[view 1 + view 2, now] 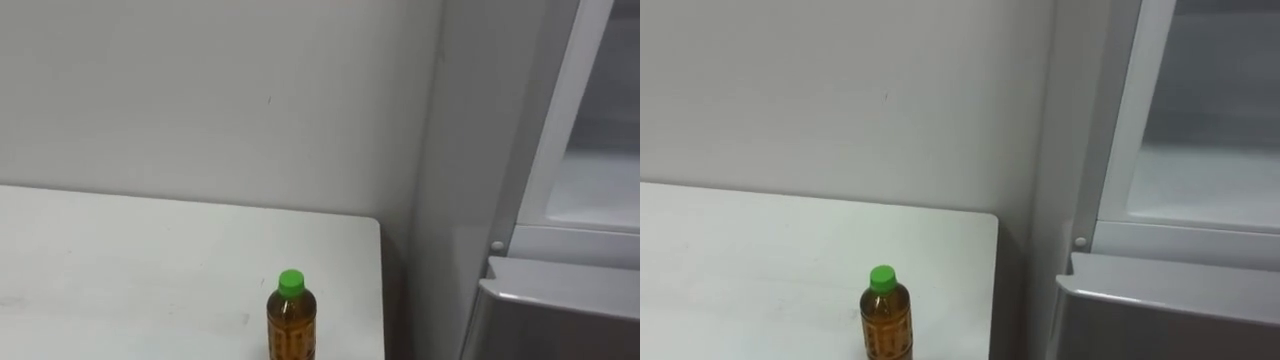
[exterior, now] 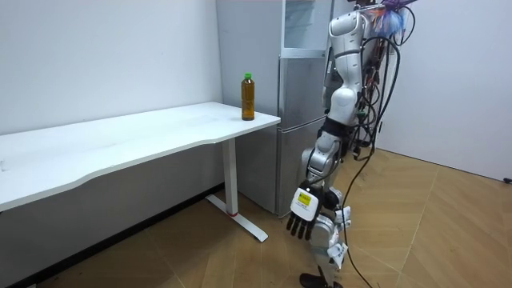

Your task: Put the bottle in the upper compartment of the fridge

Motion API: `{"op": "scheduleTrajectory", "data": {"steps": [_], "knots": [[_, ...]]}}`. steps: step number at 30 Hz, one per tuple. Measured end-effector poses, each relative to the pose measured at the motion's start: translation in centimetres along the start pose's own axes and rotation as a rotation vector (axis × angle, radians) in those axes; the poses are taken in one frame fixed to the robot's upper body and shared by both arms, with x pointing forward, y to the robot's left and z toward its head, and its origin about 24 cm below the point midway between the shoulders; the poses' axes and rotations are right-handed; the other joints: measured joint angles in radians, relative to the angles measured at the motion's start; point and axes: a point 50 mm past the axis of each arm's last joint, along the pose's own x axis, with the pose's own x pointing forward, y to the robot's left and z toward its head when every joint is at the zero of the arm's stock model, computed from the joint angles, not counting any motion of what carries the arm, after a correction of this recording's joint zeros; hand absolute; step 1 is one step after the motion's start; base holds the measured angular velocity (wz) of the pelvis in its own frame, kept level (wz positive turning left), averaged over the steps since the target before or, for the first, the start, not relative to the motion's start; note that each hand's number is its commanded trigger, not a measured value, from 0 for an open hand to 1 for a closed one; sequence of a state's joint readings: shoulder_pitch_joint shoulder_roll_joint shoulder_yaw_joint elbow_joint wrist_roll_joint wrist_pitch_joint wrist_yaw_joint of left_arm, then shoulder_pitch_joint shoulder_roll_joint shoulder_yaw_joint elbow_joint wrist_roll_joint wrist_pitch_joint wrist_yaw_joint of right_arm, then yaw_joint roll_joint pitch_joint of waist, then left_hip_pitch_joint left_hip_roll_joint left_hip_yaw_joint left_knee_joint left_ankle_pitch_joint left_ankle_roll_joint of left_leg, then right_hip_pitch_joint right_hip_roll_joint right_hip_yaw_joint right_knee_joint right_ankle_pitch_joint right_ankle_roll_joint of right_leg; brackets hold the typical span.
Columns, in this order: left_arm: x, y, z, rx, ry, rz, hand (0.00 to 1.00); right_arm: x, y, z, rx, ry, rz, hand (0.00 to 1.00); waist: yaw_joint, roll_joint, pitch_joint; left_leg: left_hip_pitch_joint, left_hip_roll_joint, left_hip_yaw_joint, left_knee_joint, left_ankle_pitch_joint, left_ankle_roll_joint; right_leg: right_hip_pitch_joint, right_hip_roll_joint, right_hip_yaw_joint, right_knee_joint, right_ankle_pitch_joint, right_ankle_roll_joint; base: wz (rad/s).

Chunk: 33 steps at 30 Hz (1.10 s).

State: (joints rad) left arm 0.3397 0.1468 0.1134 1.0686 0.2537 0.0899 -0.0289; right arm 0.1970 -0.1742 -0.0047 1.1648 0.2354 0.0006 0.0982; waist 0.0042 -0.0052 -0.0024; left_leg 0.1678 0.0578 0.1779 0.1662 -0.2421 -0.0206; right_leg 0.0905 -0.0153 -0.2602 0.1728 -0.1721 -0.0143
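One amber plastic bottle with a green cap (image 1: 291, 318) stands upright near the right corner of the white rectangular tabletop (image 1: 120, 270), placed, I judge, to sit close to the tall grey fridge (image 1: 560, 310) just beside that edge. The fridge's upper compartment (image 1: 600, 190) looks open. The robot's left hand (image 2: 304, 213) hangs low at its side, fingers loosely straight and empty, and I see open floor up to the table.

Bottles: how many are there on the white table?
1. The bottle, with a green cap, stands upright on the white table, near the corner beside the fridge. The room view shows no other on the tabletop.
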Motion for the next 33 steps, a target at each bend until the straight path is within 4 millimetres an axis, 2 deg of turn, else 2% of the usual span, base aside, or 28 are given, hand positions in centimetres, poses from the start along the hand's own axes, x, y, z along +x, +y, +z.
{"op": "scheduleTrajectory", "data": {"steps": [7,23,28,33], "knots": [[0.1,-0.6,0.4,0.034,0.014,-0.016,0.0,0.0,0.0,-0.1,0.018,0.002,-0.002,0.0,-0.001,0.007,0.0007,0.0,0.001,-0.001,-0.002,-0.001,0.001,-0.001,0.003,0.005,0.0,0.001,-0.001,0.0],[0.3,-0.8,1.3,0.058,0.006,-0.023,0.0,0.0,0.2,-0.1,0.066,-0.012,0.009,0.0,-0.003,0.008,0.0033,0.0,0.001,0.007,0.0,-0.001,0.001,0.006,0.002,0.007,-0.002,0.0,0.0,0.0],[0.3,-0.6,2.2,0.059,-0.033,-0.019,0.0,-0.2,0.4,0.7,0.053,-0.068,0.04,0.0,-0.002,0.007,0.0083,-0.019,0.0,0.011,-0.002,-0.001,0.002,-0.024,0.0,0.01,0.017,-0.002,0.0,-0.01],[0.3,-0.5,2.5,0.068,-0.058,-0.017,0.0,-0.2,1.0,1.9,0.037,-0.131,0.092,0.0,-0.002,0.005,0.0089,-0.021,0.0,0.011,0.002,-0.001,0.002,-0.029,-0.001,0.012,0.019,-0.002,0.0,-0.02]]}}
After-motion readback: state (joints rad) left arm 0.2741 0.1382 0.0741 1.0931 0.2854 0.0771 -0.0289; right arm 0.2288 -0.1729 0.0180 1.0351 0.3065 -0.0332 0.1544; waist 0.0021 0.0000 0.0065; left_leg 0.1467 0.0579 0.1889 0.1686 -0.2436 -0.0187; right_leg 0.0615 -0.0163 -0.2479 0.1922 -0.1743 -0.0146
